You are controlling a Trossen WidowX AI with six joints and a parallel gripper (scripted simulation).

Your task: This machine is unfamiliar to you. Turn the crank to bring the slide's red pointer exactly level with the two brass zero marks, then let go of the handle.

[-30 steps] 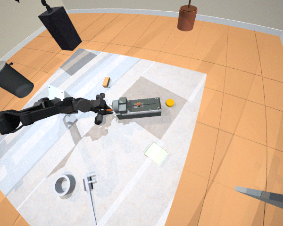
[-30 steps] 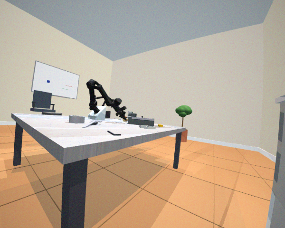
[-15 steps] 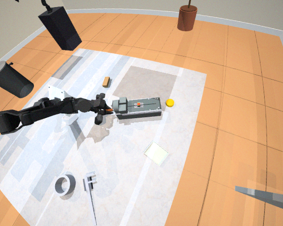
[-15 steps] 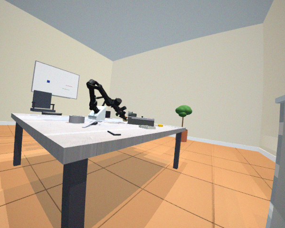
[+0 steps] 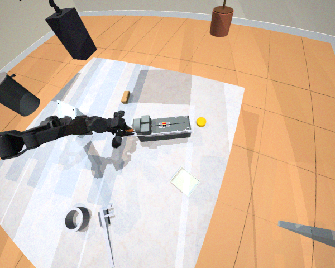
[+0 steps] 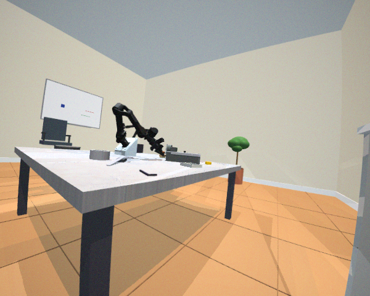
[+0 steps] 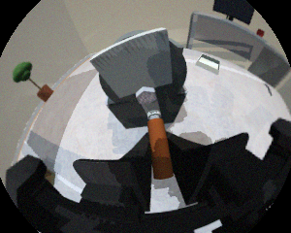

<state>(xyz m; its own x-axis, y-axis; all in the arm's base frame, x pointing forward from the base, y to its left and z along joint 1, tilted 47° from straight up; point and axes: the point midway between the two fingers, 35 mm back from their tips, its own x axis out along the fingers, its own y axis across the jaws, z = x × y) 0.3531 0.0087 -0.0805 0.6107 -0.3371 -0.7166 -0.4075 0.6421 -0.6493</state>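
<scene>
On the surface (image 5: 150, 178) (image 6: 92, 178), well in from its edges, the machine (image 5: 170, 127) (image 6: 182, 157) is seated, with open room between it and the tray (image 5: 185, 181) (image 6: 190, 164). Its orange handle (image 5: 129, 130) (image 7: 160, 148) is pinched by the end effector (image 5: 130, 131) (image 6: 163, 155) (image 7: 155, 134). Just beyond the machine's far end, the yellow disc (image 5: 201, 121) (image 6: 208, 163) is placed.

no readable text, labels, brands or numbers anywhere, whiteboard (image 6: 71, 111) at left of exterior frame bearing only unreadable coloured marks
</scene>
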